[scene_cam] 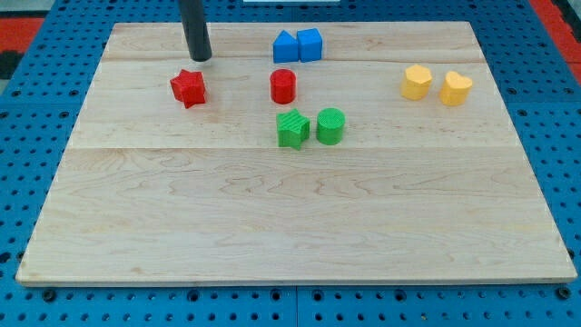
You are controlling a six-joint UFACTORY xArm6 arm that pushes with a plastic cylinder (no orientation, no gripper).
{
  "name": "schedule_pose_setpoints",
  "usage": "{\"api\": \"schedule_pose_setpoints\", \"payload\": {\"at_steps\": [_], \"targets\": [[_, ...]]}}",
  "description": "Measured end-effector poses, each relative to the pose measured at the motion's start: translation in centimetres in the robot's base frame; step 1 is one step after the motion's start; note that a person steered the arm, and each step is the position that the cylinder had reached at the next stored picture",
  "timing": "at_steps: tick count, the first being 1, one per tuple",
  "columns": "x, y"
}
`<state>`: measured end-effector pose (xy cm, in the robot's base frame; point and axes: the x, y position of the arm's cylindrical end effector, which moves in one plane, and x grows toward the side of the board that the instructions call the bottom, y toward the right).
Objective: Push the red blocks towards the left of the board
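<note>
A red star-shaped block (189, 88) lies at the upper left of the wooden board (290, 218). A red cylinder (283, 85) lies to its right, near the upper middle. My tip (200, 58) is at the end of the dark rod at the view's top. It stands just above and slightly right of the red star, apart from it, and well left of the red cylinder.
Two blue blocks (298, 45) sit side by side above the red cylinder. A green star-like block (292, 129) and a green cylinder (330, 126) lie below it. Two yellow blocks (437, 84) lie at the upper right. Blue pegboard (563, 109) surrounds the board.
</note>
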<state>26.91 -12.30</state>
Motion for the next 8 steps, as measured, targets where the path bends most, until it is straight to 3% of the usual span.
{"api": "schedule_pose_setpoints", "payload": {"at_steps": [3, 5, 6, 7, 8], "targets": [[2.6, 14.4], [6.2, 9.2], [6.8, 13.9], [10.4, 14.2], [11.0, 9.2]]}}
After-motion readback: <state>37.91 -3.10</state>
